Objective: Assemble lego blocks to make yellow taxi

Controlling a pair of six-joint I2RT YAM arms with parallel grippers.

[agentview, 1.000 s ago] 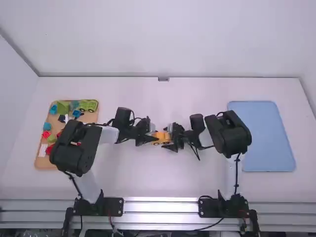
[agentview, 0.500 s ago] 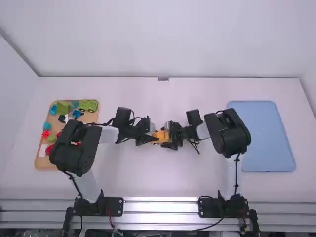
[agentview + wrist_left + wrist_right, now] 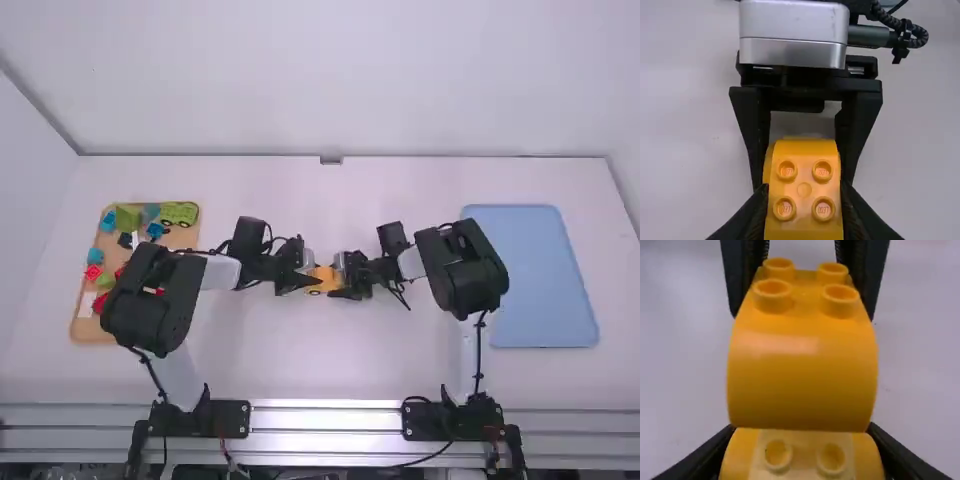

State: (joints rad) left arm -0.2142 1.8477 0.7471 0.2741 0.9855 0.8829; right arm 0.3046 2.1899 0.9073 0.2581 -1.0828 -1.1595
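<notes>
In the high view my left gripper (image 3: 296, 280) and right gripper (image 3: 352, 276) face each other at mid-table, at opposite ends of a yellow-orange toy car (image 3: 322, 279) with a wheel showing at its near side. The left wrist view has a rounded yellow block (image 3: 804, 189) with studs on top, and my left gripper (image 3: 804, 210) is shut on it. In the right wrist view that rounded block (image 3: 802, 370) rises over a lower yellow piece (image 3: 745, 455) with paler studs, and my right gripper (image 3: 802, 460) is shut on this piece.
A wooden tray (image 3: 92, 327) at the left holds several green, blue and red blocks and a green toy truck (image 3: 180, 214). A flat blue tray (image 3: 530, 275) lies at the right. The left forearm reaches over the wooden tray's near right part.
My right gripper has shifted a little at the car's right end, and its wrist has moved slightly left; it now covers a wheel that showed before. The left arm has kept still.
</notes>
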